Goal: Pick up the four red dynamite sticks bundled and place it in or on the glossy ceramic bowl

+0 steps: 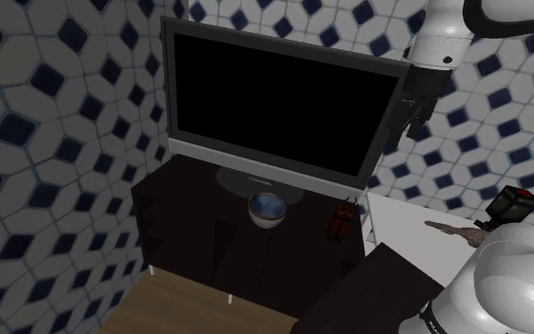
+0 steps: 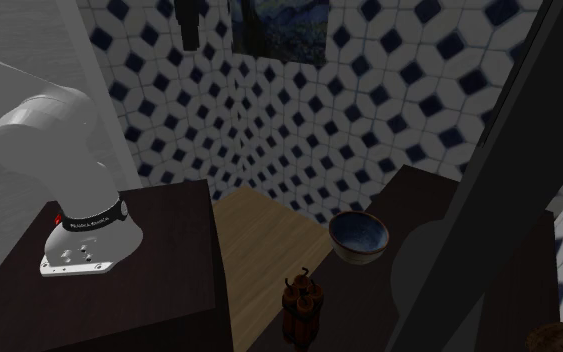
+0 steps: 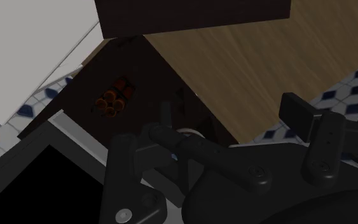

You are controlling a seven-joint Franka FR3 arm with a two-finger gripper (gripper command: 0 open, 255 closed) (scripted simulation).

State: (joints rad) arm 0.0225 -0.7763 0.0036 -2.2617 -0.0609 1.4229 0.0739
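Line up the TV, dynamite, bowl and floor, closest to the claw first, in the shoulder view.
1. TV, right beside the claw.
2. Dynamite and bowl, below on the cabinet: too close to call.
3. Wooden floor, lowest and farthest.

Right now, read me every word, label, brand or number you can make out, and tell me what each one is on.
No text here is legible.
On the band around the arm's base: small white lettering, too small to read.
On the television, the dynamite bundle and the bowl: no text visible.
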